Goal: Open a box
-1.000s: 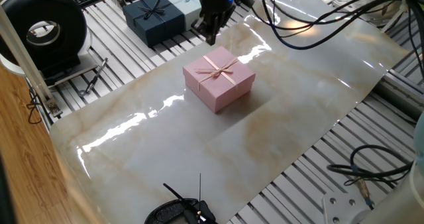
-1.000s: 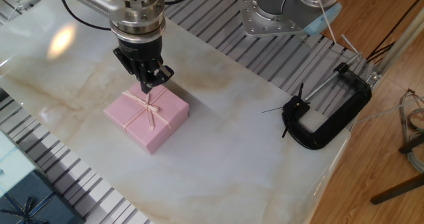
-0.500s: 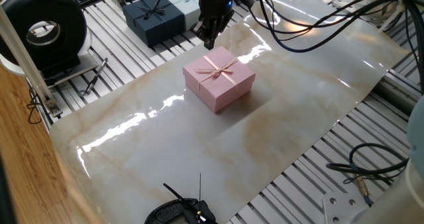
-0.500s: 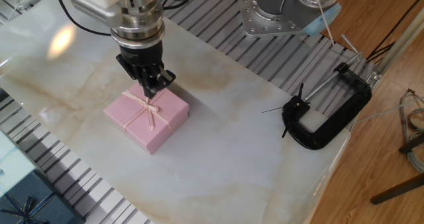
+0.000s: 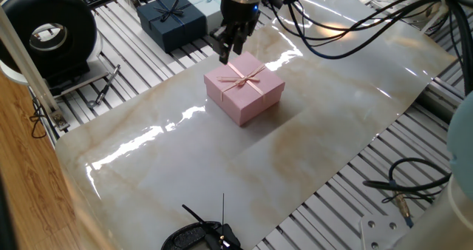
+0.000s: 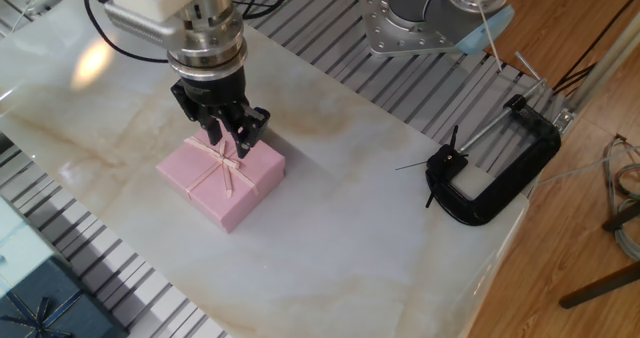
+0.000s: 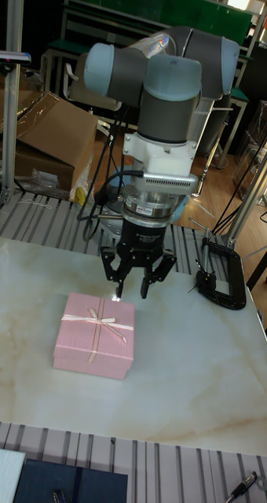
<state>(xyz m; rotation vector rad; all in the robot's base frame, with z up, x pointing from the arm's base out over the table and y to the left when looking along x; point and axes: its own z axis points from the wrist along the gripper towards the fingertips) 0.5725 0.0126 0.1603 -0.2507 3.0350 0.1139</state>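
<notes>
The box [image 5: 244,88] is a small pale pink square gift box with a thin pink ribbon bow on its lid; it sits shut on the marble-patterned sheet, also seen as box [image 6: 221,176] and box [image 7: 95,335]. My gripper [image 5: 230,49] hangs just above the box's far top edge, fingers pointing down and spread apart, with nothing between them. The other fixed view shows the gripper [image 6: 228,136] over the lid's back corner near the bow. In the tall view the gripper [image 7: 128,290] is open above and behind the lid.
A dark navy gift box [image 5: 171,19] and a light blue box [image 5: 205,1] stand behind the pink one, off the sheet. A black C-clamp [image 6: 492,175] lies near the table's edge. A black round device [image 5: 50,34] stands at the left. Cables hang at the right.
The gripper's fingers have spread from shut to open. The gripper has shifted slightly toward the box's lid. The box has not moved.
</notes>
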